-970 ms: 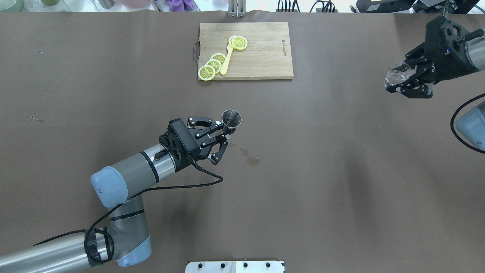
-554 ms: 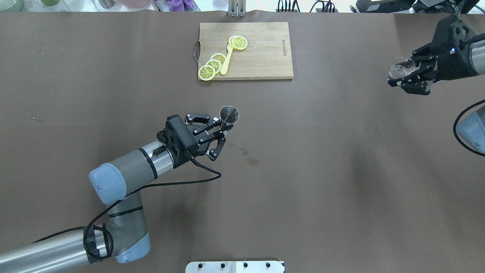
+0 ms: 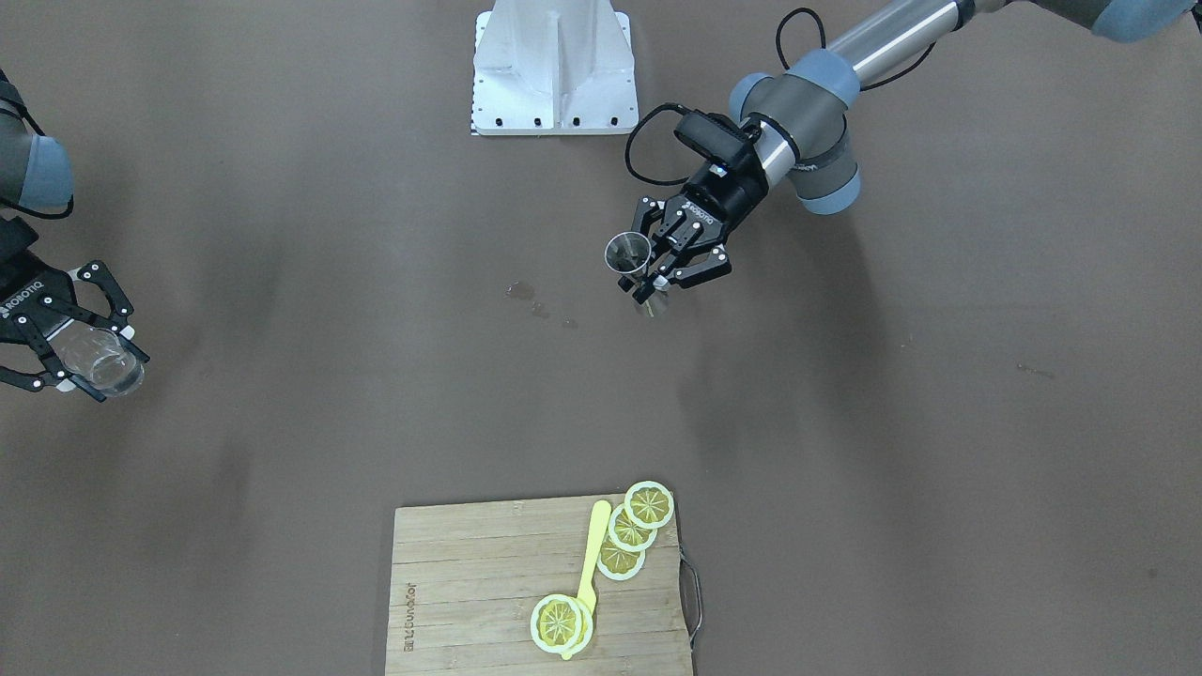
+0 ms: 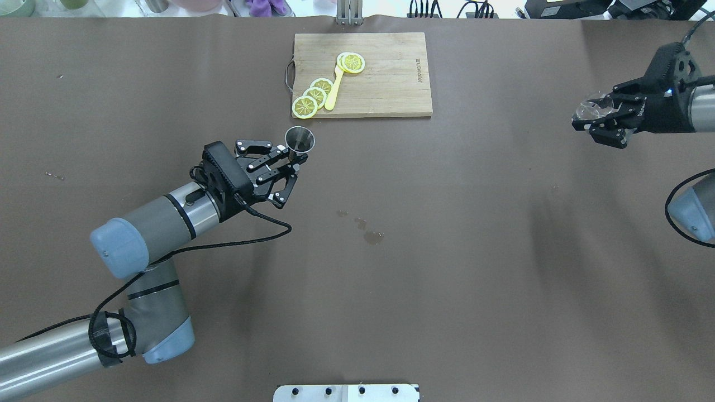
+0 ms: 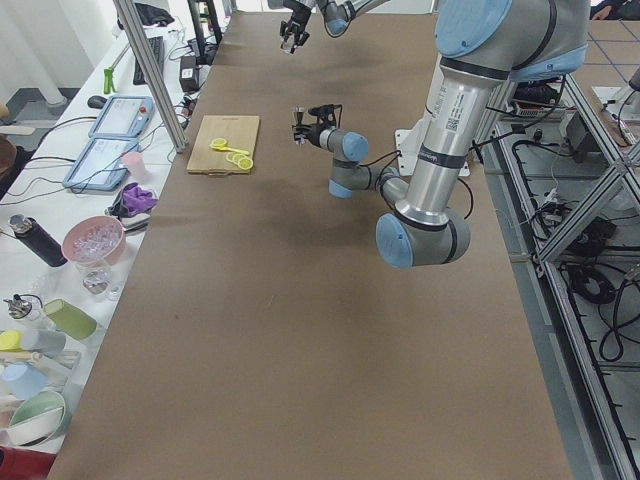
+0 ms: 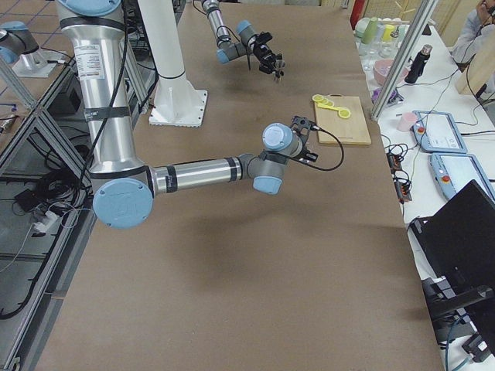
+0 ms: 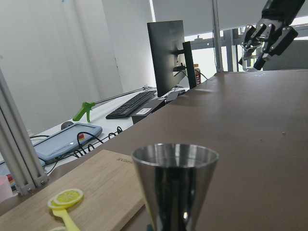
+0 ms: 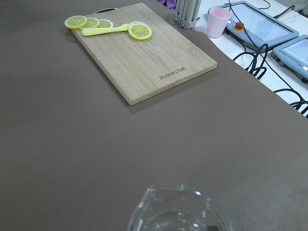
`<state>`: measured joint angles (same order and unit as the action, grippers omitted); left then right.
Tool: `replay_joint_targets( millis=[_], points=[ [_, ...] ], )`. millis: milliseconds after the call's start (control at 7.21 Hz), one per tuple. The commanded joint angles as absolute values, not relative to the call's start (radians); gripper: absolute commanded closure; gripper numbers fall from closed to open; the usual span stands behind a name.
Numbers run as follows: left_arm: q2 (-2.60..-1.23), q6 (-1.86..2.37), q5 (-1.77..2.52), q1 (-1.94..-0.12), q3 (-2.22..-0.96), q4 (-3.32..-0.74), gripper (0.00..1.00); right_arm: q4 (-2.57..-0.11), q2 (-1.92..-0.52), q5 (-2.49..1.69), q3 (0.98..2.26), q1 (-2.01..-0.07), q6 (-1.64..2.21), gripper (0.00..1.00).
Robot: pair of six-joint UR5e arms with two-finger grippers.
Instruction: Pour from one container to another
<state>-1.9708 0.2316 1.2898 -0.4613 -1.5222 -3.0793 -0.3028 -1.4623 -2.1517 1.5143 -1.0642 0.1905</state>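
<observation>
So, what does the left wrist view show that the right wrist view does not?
Only the left wrist view: the steel jigger close up, the far right gripper, a monitor. Only the right wrist view: the rim of the glass cup close up, a pink cup. Both: the cutting board with lemon slices on the brown table.

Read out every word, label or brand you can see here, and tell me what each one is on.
"ROBOTIQ": on the body of the right tool, which holds the glass cup.
"joyoung": engraved on the cutting board; the marks after it are too small to read.
Printed label on the left arm's upright link: too small to read.
No readable lettering on the left tool or its jigger.
</observation>
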Motion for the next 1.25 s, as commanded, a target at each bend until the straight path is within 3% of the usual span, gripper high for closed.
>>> replay_joint_targets(
  millis=[0, 554, 1109],
  points=[
    [-1.902, 0.232, 1.29, -0.503, -1.565, -3.082, 1.0, -0.194, -1.477, -2.1, 1.459, -1.005, 0.257, 1.0],
    [-1.801, 0.239, 1.295, -0.572, -1.574, -3.111, 1.0, -0.071, -1.462, -2.077, 1.335, -0.939, 0.313, 1.0],
    [-1.617, 0.235, 1.301, -0.571, -1.629, -3.207, 1.0, 0.011, -1.463, -2.077, 1.253, -0.925, 0.314, 1.0]
  ],
)
